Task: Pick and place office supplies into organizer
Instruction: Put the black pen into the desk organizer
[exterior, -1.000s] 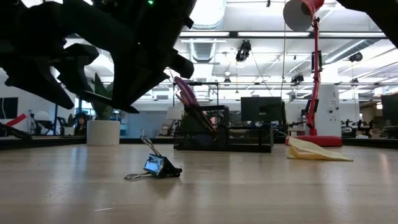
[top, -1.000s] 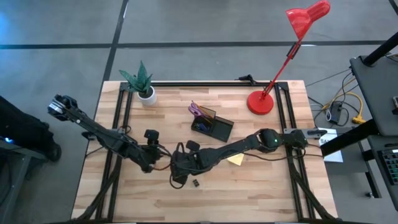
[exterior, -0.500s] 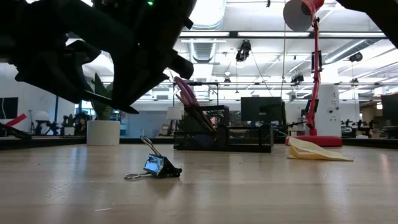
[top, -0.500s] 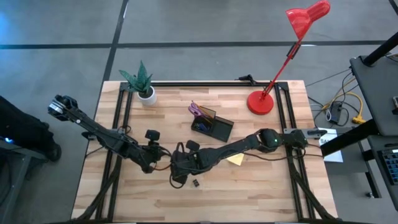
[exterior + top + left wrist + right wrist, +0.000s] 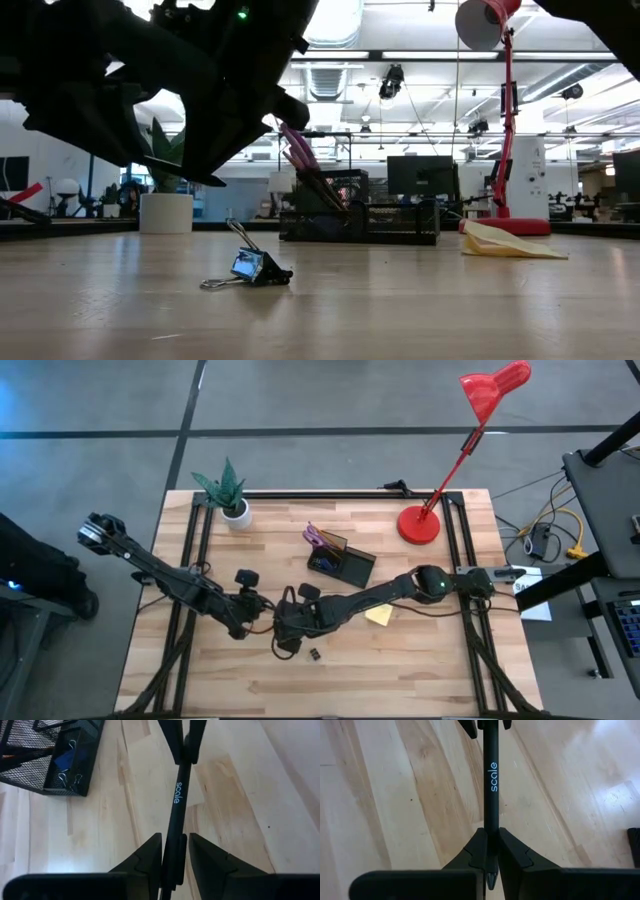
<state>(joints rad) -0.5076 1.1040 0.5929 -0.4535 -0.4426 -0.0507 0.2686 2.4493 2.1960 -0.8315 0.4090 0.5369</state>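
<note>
A: Where's your slim black pen [image 5: 490,795] with the white "scale" lettering?

B: You have it spanning both hands above the pale wooden table [image 5: 420,660]. Your right hand [image 5: 490,851] is clenched on one end; your left hand [image 5: 174,851] flanks the other.

A: And the black mesh organizer [image 5: 343,564]?

B: Beyond both hands. A small black binder clip [image 5: 314,654] lies just beside your right hand.

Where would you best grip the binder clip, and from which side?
Grip the binder clip by its black body, from above: it lies on bare wood, wire handles splayed. Only the right end effector is shut on the pen.
</note>
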